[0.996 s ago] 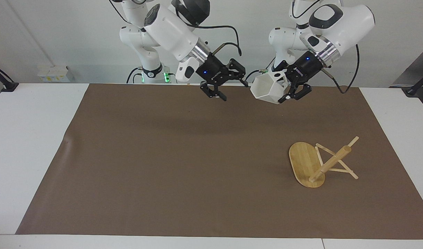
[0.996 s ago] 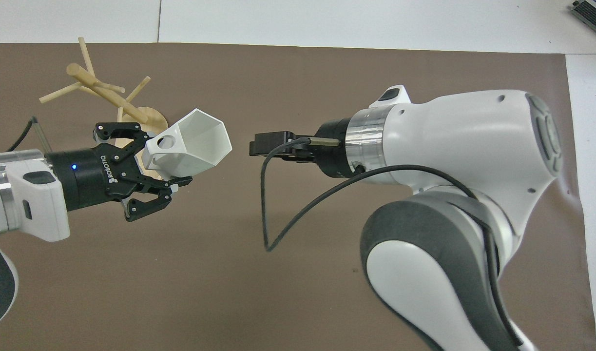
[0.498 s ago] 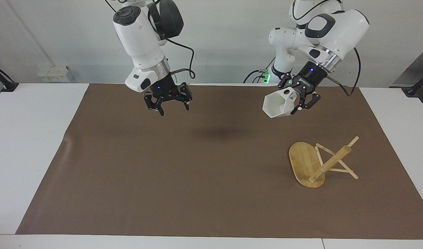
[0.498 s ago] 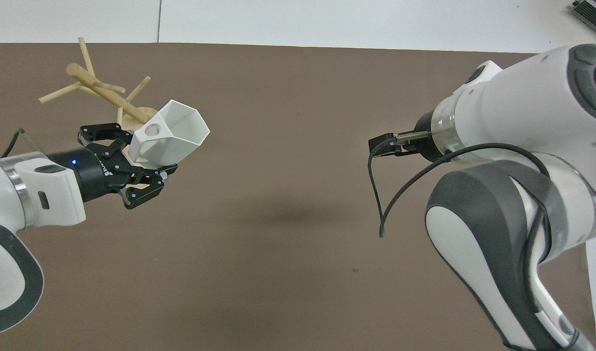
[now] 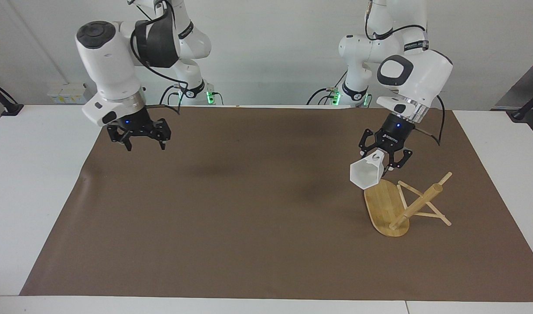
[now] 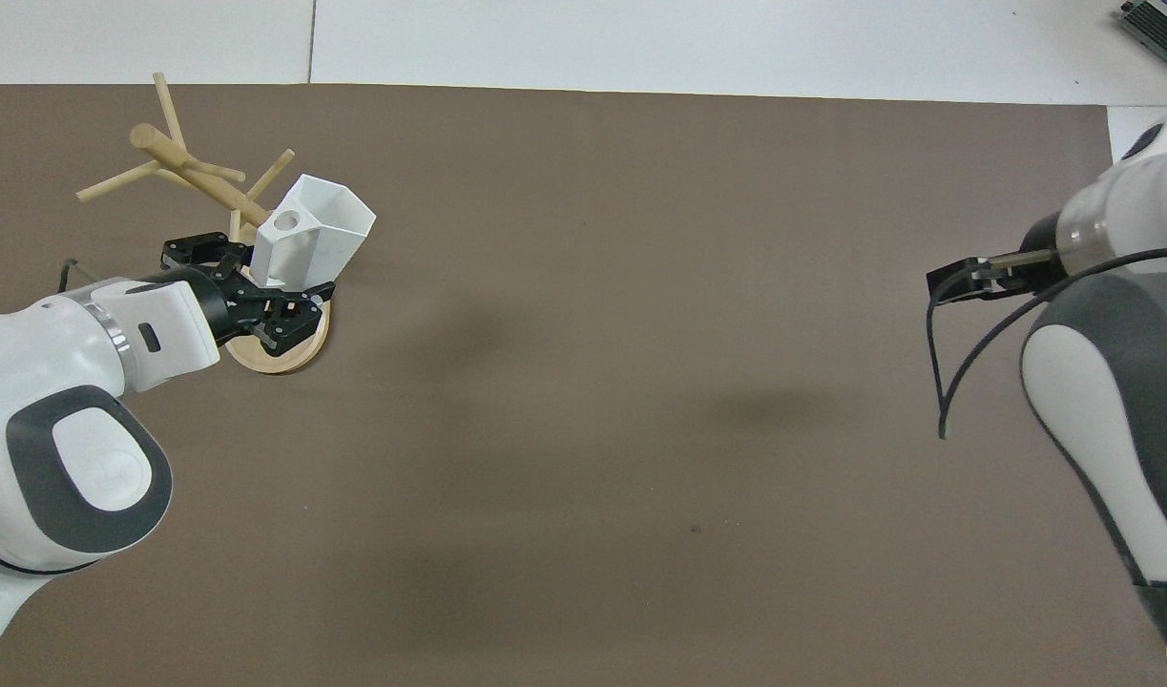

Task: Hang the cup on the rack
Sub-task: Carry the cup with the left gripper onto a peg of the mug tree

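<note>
The white faceted cup (image 5: 365, 174) hangs in my left gripper (image 5: 385, 162), which is closed around its narrow bottom end. The cup is tilted, with its mouth turned toward the right arm's end, and it is over the robot-side edge of the rack's oval base (image 5: 385, 205). The bamboo rack's post (image 5: 419, 204) slants toward the left arm's end of the table, with thin pegs sticking out. In the overhead view the cup (image 6: 316, 234) covers part of the rack (image 6: 194, 176), and the left gripper (image 6: 259, 286) is over the base. My right gripper (image 5: 142, 141) is open and empty over the mat at the right arm's end.
A brown mat (image 5: 249, 218) covers most of the white table (image 5: 26, 196). The right arm's wrist and its black cable (image 6: 946, 382) reach in at the right arm's end.
My left gripper has carried the cup down and away from the robots to the rack's base. My right arm has swung from the middle to its own end of the table.
</note>
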### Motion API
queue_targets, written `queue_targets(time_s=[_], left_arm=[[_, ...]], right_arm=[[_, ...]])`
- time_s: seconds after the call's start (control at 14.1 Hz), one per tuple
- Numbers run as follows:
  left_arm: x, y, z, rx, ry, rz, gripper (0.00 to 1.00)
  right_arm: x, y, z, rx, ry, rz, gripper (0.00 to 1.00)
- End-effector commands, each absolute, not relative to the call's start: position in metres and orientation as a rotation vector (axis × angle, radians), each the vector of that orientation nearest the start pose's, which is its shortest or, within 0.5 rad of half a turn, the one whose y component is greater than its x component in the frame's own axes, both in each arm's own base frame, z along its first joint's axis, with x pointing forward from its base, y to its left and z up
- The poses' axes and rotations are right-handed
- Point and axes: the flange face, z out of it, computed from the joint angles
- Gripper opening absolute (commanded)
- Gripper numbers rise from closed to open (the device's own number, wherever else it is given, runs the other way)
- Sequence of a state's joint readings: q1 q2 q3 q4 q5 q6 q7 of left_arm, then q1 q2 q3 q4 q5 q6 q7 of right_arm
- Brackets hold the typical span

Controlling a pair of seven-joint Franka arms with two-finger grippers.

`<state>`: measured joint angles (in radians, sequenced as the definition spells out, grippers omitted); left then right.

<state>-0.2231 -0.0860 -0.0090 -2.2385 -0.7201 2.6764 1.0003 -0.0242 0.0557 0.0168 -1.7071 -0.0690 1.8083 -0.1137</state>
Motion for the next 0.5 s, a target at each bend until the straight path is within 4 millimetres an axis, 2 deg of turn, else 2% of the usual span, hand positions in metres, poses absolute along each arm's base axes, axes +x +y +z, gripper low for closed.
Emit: queue_targets(time_s=[0.0, 0.07, 0.21, 0.36, 0.43], left_arm=[[0.557, -0.104, 0.461, -3.116, 0.871, -1.081, 0.00], [0.562, -0.102, 0.458, -3.125, 0.849, -1.076, 0.00], [0.578, -0.086, 0.460, -3.119, 0.802, -1.091, 0.00], [0.587, -0.072, 0.466, -3.097, 0.784, -1.101, 0.00], [0.594, -0.073, 0.465, -3.107, 0.762, -1.100, 0.00]], right_arm=[[0.581, -0.058, 0.554, -3.230, -0.215, -0.127, 1.00], [0.582, -0.069, 0.557, -3.229, -0.181, -0.159, 1.00], [0.582, -0.076, 0.564, -3.227, -0.156, -0.189, 1.00], [0.576, -0.096, 0.577, -3.231, -0.102, -0.172, 1.00], [0.573, -0.097, 0.588, -3.230, -0.089, -0.145, 1.00]])
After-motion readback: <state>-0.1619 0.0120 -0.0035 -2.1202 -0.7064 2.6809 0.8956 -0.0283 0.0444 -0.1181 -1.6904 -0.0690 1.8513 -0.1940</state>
